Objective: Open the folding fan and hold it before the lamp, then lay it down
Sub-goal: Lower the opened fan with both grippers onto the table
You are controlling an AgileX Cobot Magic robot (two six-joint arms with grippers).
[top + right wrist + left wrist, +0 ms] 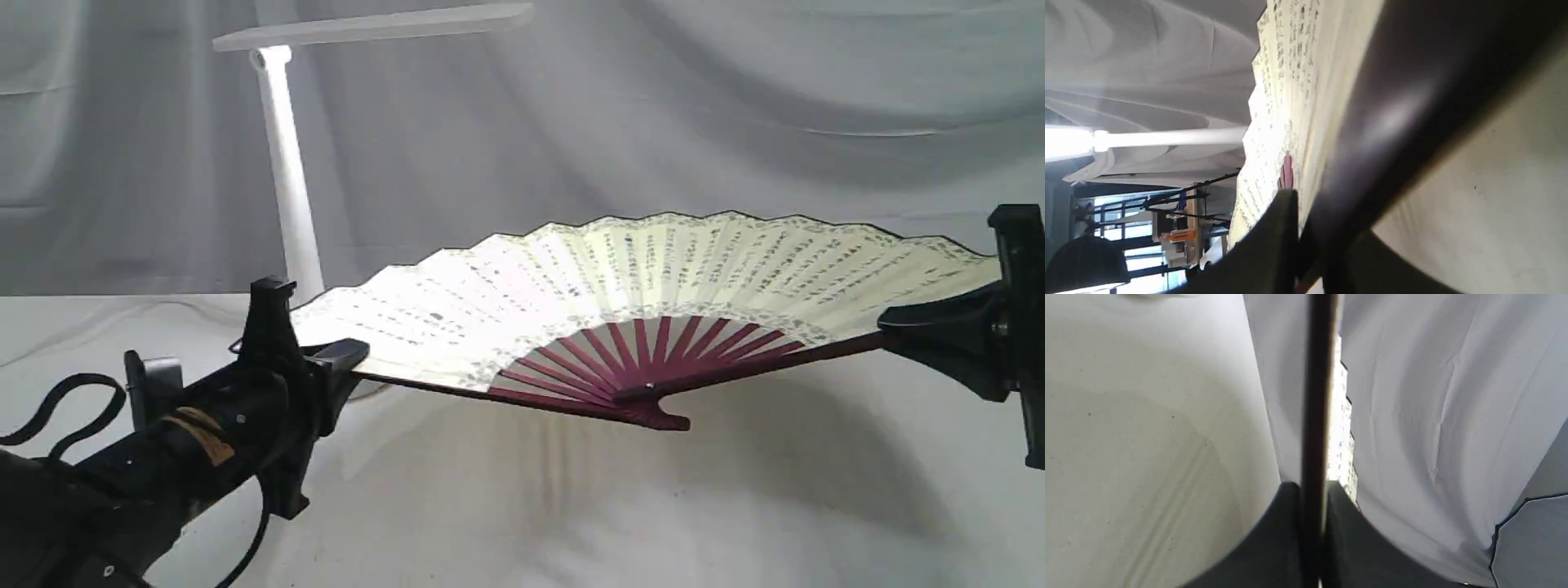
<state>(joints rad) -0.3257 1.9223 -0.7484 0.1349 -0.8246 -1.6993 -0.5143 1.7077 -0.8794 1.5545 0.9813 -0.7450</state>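
- Landmark for all entries: lamp (282,163), white, slanted stem, flat head overhead.
- Folding fan (653,269): fully spread and off the counter (571,506), slung between my two arms. The calligraphy face is up and the leaf is tilted close to flat. The whole fan sits lower than the lamp's head.
- Left jaws: closed hard on the dark guard at the end just beside the lamp's stem. In the left wrist view the guard runs straight out from between them.
- Right jaws: clamped on the other guard, at the end well apart from the lamp. The right wrist view shows the guard and the edge of the leaf pinched there.
- Key relation: the fan's long axis runs guard to guard, from the lamp's foot straight away from it, and I hold one end with each arm. The left arm is the one nearer the lamp.
- Pivot (645,396): the lowest part of the fan, hanging between both grips with bare cloth under it.
- Judgement: the showing step looks done or nearly so, and laying down is what remains. Both ends should descend evenly. The pivot will likely touch first, so uneven lowering could twist the ribs.
- Surface: white cloth over the counter, softly wrinkled. Nothing is visible under the fan's span.
- Room: pale drape (735,98) behind the lamp. Past its edge, the right wrist view shows dark framework (1167,200) and bright panes, too blurred to identify.
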